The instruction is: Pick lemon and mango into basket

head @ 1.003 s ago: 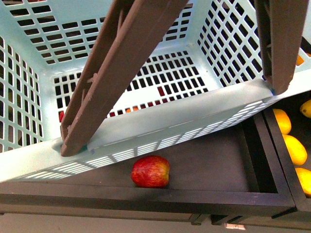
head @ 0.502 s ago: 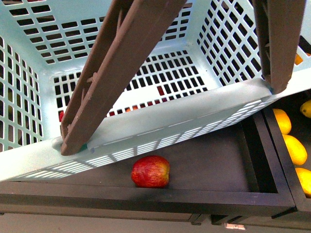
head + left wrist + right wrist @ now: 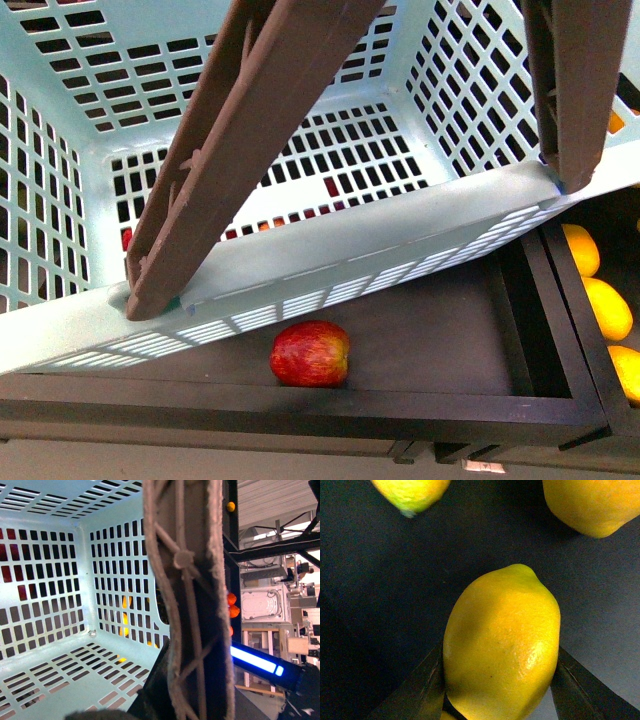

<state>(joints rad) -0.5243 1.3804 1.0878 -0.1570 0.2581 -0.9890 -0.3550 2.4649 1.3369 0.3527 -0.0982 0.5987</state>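
Note:
The light turquoise basket (image 3: 330, 255) hangs tilted and fills the upper front view, its slotted inside (image 3: 55, 605) empty. My left gripper (image 3: 186, 700) is shut on the basket handle (image 3: 192, 595), a brown ribbed bar that hides most of the jaws; one dark finger (image 3: 152, 692) shows beside it. In the right wrist view my right gripper (image 3: 501, 697) is shut on the lemon (image 3: 502, 640), its dark fingers (image 3: 417, 692) pressed to both sides of the fruit over a dark tray floor. I cannot make out a mango in any view.
A red apple (image 3: 311, 353) lies in a black tray (image 3: 300, 410) under the basket's lower rim. Yellow fruits (image 3: 609, 307) sit in a second black tray at the right edge. Two more yellow fruits (image 3: 410, 492) (image 3: 592, 505) lie near the held lemon.
The yellow fruit at the far right edge of the front view, above the others, is no longer there. Basket, handles and apple have not moved.

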